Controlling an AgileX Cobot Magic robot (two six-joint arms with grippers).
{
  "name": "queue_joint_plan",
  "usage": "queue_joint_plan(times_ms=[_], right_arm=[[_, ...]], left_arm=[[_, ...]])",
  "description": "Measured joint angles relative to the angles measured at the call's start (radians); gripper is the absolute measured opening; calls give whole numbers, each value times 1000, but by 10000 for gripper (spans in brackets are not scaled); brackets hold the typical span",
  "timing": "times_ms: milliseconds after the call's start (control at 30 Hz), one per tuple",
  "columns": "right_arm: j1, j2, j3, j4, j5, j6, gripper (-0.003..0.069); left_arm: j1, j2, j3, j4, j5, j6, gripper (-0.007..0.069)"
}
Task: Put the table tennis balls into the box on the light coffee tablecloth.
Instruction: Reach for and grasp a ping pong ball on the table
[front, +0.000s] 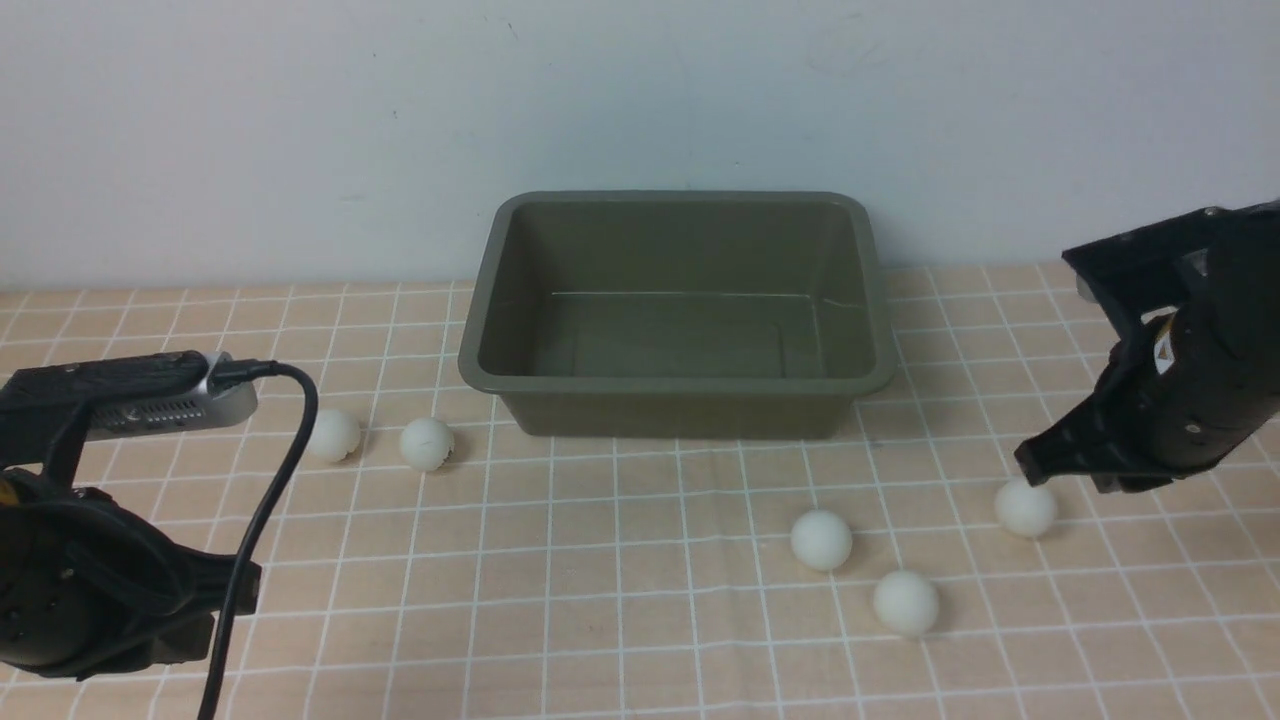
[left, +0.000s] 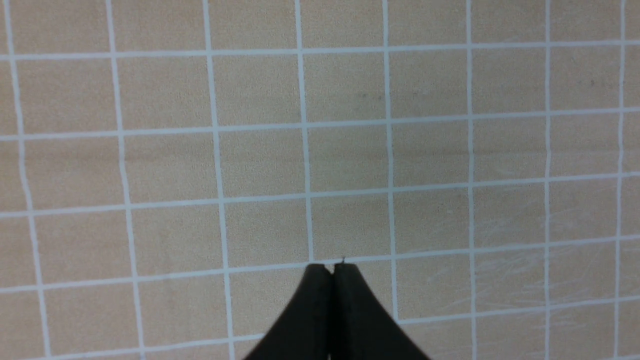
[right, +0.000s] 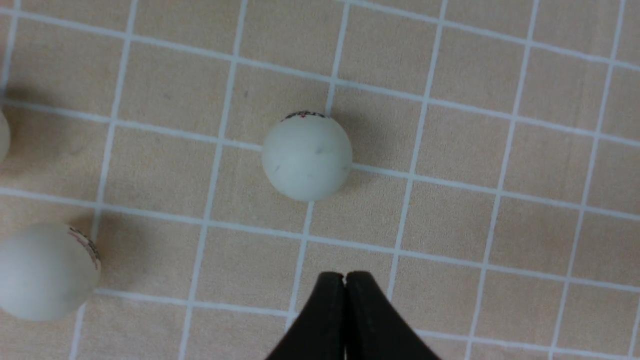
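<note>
Left hand (left: 332, 267) closed above cloth (left: 350, 150); only front view shows box (front: 680, 410).

Through the left wrist camera I see my left pincer (left: 333, 267) with its two black fingers (left: 310, 310) pressed flat together, only a thin seam between them and nothing held. It hangs over the light coffee tablecloth (left: 350, 150), which fills the whole view with tan squares and thin white lines. Faint pale scratches (left: 520, 260) mark a few squares beside the pincer.
</note>
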Motion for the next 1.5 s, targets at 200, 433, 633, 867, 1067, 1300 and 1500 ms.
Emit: queue_joint_plan(times_ms=[200, 433, 633, 867, 1067, 1300, 1500], right_arm=[[1, 0, -2, 32, -7, 0, 6], [1, 0, -2, 122, -18, -84, 46], [1, 0, -2, 199, -19, -169, 185], [1, 0, -2, 220, -18, -188, 479], [1, 2, -2, 185, -89, -157, 616], [-50, 74, -6, 166, -120, -126, 632], [-65, 178, -73, 160, -103, -128, 628]], left_arm=[[0, 0, 0, 0, 1, 4, -69], [0, 0, 0, 0, 1, 7, -69], [0, 0, 0, 0, 1, 7, -69], [0, 0, 0, 0, 2, 7, -69], [0, 0, 0, 0, 3, 7, -69], [0, 0, 0, 0, 4, 7, -69], [0, 0, 0, 0, 4, 7, -69]])
